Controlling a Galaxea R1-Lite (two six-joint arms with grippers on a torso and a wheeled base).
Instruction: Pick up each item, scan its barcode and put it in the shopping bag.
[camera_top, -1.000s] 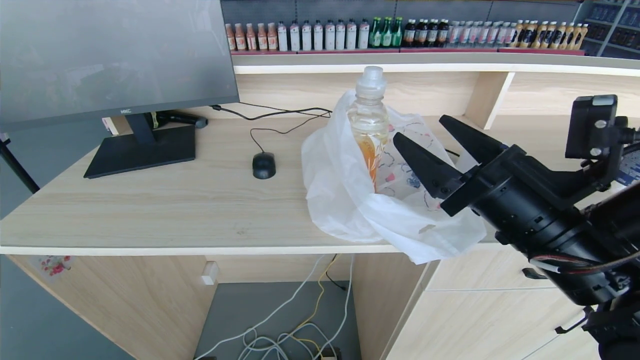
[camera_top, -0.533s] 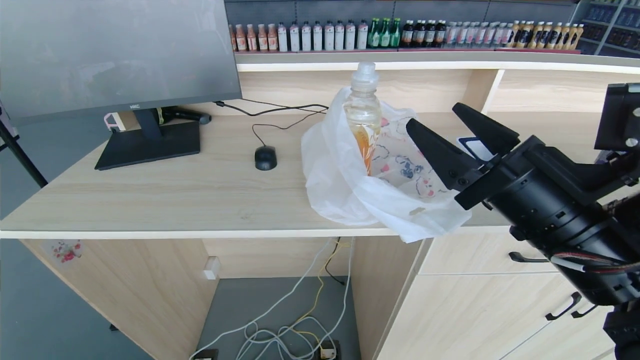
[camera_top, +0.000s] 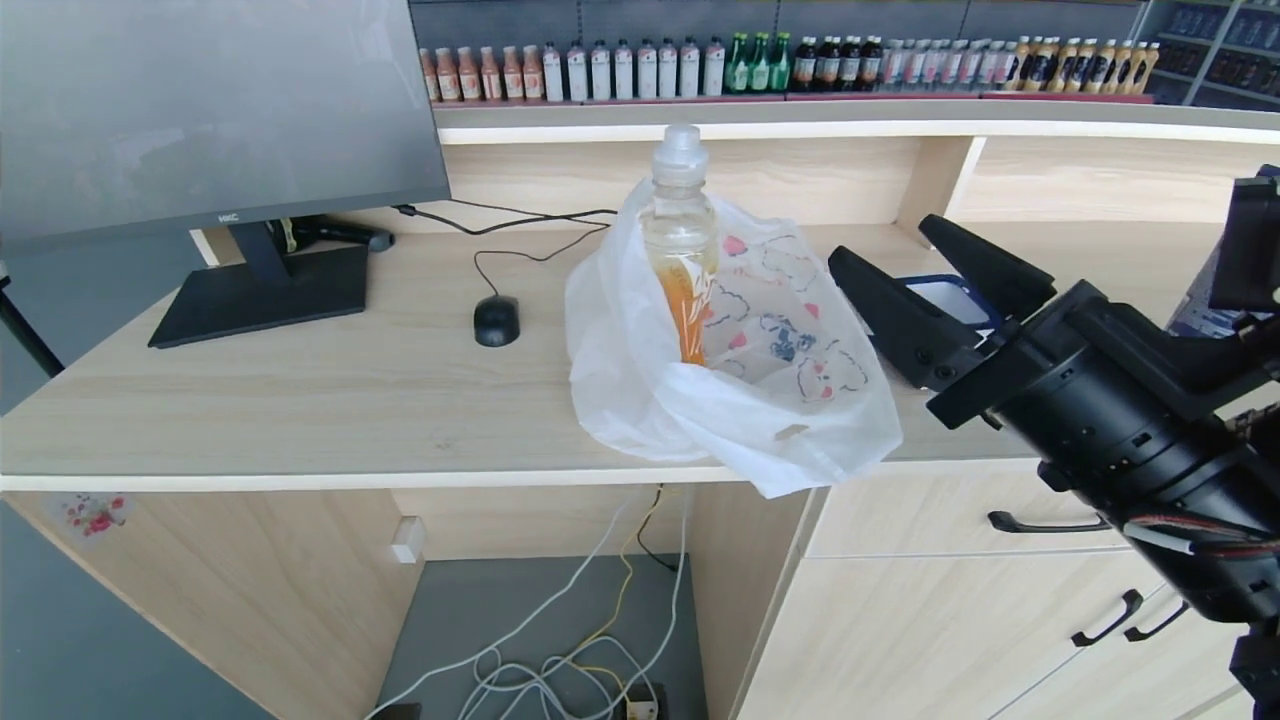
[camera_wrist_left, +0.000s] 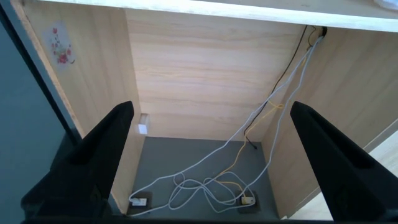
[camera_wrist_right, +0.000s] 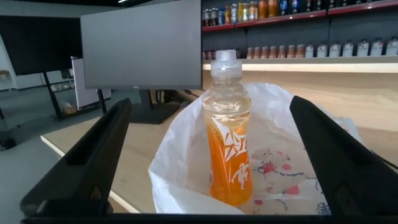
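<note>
Holds right claw released and empty in the air, just right of the white shopping bag on the pale wooden worktop. Has bottle with orange label standing upright inside that bag, cap above the rim. Points left claw, likewise released and empty, beneath the worktop towards loose cables on the floor. Faces mouse and monitor farther left

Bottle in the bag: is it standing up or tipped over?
Standing up. The bottle sits upright inside the shopping bag, its cap pointing up.
</note>
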